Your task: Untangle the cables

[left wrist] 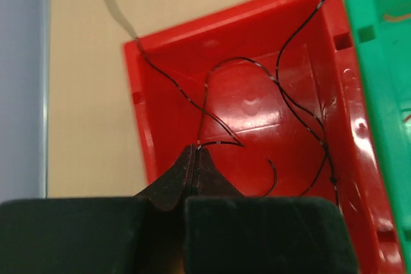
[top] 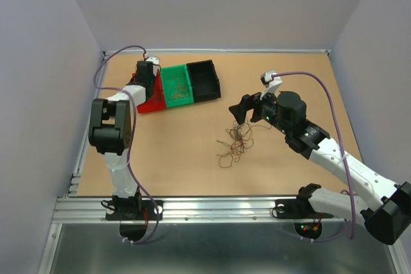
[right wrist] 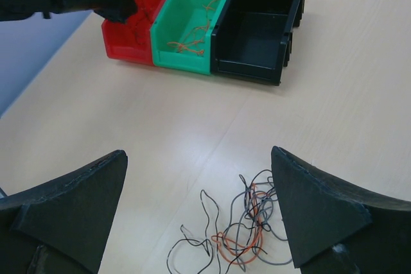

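The left gripper (left wrist: 194, 158) is pinched shut over the red bin (left wrist: 144, 120), its tips closed on one dark wire (left wrist: 282, 85) that loops across the bin's floor. The right gripper (right wrist: 198, 158) hangs spread wide and holds nothing, high above the cables (right wrist: 239, 232) — a loose knot of brown, orange-red and dark strands near the middle of the table (top: 180, 152), well apart from the bins. A few orange strands lie in the green bin (right wrist: 183, 62), with the black bin (right wrist: 253, 68) beside it.

Those wires look almost weightless and springy; I'd expect one to slip between the pads or drag its neighbours along. The best hold seems a free end curling out at the bunch's edge — not the crossed middle. The tabletop is smooth, pale and flat, giving fingertips little to get under, and plain lilac-grey walls (top: 38, 94) close in the space.
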{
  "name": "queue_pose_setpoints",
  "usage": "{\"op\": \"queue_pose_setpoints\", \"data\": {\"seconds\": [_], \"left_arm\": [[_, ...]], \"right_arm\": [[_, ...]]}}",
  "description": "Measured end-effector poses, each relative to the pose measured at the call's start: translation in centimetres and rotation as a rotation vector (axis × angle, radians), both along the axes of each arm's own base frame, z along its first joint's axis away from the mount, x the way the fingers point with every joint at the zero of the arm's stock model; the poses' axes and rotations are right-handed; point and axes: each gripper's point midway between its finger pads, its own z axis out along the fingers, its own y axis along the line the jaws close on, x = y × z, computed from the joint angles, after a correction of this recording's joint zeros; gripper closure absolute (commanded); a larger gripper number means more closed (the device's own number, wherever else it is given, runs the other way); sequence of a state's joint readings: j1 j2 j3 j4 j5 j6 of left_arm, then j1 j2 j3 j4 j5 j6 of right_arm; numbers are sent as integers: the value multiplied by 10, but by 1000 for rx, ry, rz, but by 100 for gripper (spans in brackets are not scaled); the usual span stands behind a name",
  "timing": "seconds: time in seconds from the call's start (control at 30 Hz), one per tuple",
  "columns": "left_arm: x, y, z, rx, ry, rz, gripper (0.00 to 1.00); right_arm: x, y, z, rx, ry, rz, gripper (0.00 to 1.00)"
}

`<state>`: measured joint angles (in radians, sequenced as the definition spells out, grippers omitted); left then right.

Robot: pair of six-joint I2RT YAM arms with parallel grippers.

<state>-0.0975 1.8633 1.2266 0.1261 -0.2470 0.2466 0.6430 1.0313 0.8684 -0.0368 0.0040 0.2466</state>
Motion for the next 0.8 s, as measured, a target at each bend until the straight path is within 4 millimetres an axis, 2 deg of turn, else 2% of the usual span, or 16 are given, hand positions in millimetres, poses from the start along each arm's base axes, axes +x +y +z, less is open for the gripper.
{"op": "queue_pose_setpoints", "data": {"seconds": [0.1,0.17,0.2,0.3,0.37,0.43,0.53,0.67,0.8], "left_arm": [[13,-9,-45,57,109,-6,99],[15,-8,-63,107,140,8,93],[18,-10,-60,120,136,6,77],[12,-15,-58,117,150,-7,47],[5,-16,-51,95,141,-6,41],[-3,-17,-34,86,122,-20,39],[-13,-20,9,58,51,-37,37],[-16,-22,70,20,-77,-55,36],[-19,-23,93,-4,-120,-74,35]], "right_arm": [[-1,1,0,1,1,5,2],[-1,1,0,1,1,6,2],[-1,1,0,1,1,6,2],[-1,1,0,2,1,9,2],[-1,2,0,2,1,12,2],[-1,2,0,2,1,12,2],[-1,2,0,2,1,12,2],[-1,2,0,2,1,12,2],[-1,2,0,2,1,12,2]]}}
